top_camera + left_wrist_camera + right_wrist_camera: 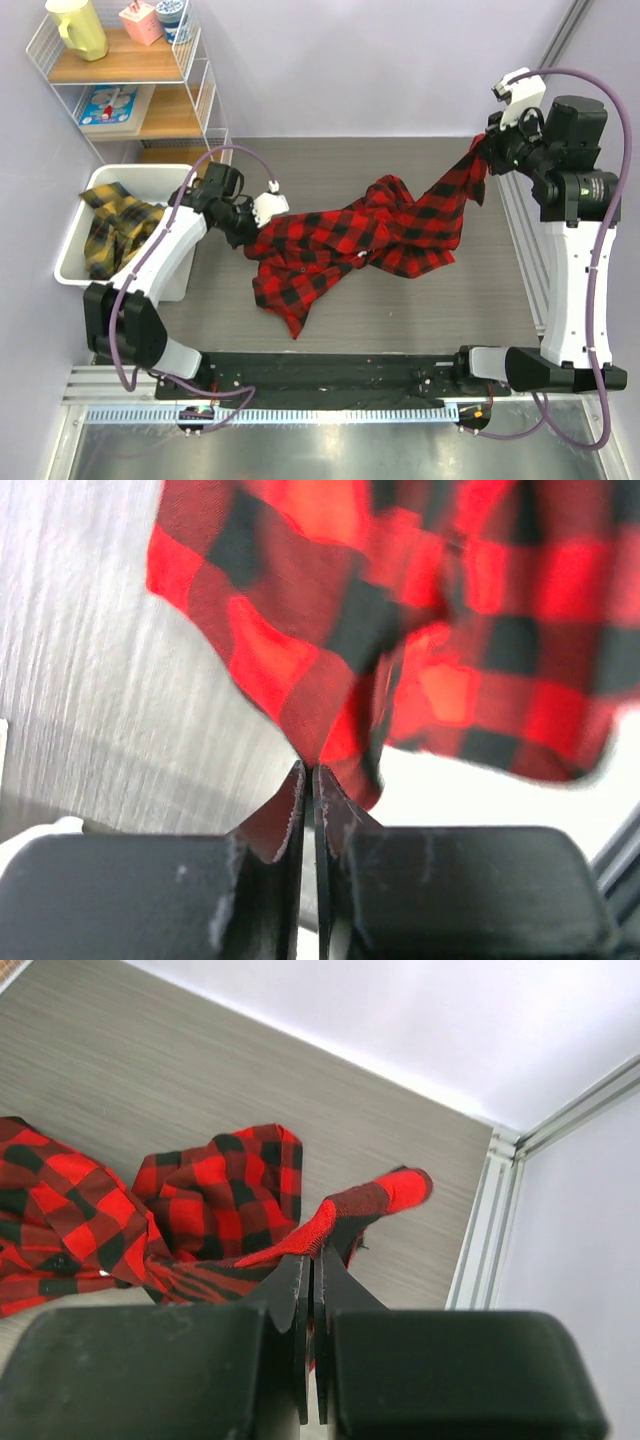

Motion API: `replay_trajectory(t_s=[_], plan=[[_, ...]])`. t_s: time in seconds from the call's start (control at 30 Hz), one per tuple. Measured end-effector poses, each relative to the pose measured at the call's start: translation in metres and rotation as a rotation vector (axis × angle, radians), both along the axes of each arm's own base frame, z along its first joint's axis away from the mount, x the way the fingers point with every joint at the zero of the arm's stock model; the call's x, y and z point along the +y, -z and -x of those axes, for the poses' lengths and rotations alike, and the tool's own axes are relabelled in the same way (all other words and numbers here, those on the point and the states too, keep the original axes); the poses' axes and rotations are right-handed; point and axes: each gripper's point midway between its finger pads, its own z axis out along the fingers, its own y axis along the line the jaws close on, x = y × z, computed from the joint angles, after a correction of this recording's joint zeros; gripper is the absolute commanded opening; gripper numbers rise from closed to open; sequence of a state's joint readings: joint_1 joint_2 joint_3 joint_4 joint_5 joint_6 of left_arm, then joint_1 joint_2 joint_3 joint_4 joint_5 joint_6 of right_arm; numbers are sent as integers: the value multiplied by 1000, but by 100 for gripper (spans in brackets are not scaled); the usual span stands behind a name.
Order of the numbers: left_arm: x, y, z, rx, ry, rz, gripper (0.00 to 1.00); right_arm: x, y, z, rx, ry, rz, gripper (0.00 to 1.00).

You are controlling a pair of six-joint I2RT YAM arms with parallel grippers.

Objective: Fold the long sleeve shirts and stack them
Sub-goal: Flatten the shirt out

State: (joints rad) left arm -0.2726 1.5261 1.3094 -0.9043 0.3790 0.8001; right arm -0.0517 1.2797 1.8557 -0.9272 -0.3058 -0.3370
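Reference point: the white bin (68, 262), which stands on the left side of the grey table (420, 320). A yellow-and-black shirt (120, 222) lies crumpled inside the bin, heaped along its length; whether this heap is one garment or several cannot be told. A wire shelf rack (125, 85) stands directly behind the bin, and a yellow jug (78, 25) sits on its top shelf. The red-and-black shirt (350, 240) is outside the bin. It starts just beside the bin's right wall and runs as a bunched, twisted band across the table to the side opposite the bin. The left gripper (250, 228) is positioned just to the right of the bin, near its far right corner. Its jaws are closed down to a thin slit, and the left wrist view shows an edge of the red-and-black shirt pinched between them, with the rest of the cloth spreading out beyond the fingertips. The right gripper (487, 150) is well apart from the bin, on the far right of the table and further back than the bin. Its jaws are likewise closed to a narrow slit on one end of the same shirt, and a short tab of checked cloth sticks out past the fingertips in the right wrist view. From that grip the cloth slopes down toward the bin side. The middle of the shirt lies bunched on the table, and one flap trails toward the near edge, to the right of the bin's near corner.
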Motion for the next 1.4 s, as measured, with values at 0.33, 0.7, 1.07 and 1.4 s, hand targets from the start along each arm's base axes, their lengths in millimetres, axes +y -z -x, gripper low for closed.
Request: replay_trajectory(t_s=[0.33,0.7,1.07,1.4], plan=[[-18,60,142,258,406,-121,52,-6,16,2,32,30,12,1],[-1,2,-65,93,-113,115,58,-26,22,19,19,125,75,1],[-41,65,-100,244,-26,107,55,-29,42,0,92,151,59,1],[-66,77,-67,266,209,44,59,-30,51,-15,127,151,57,1]])
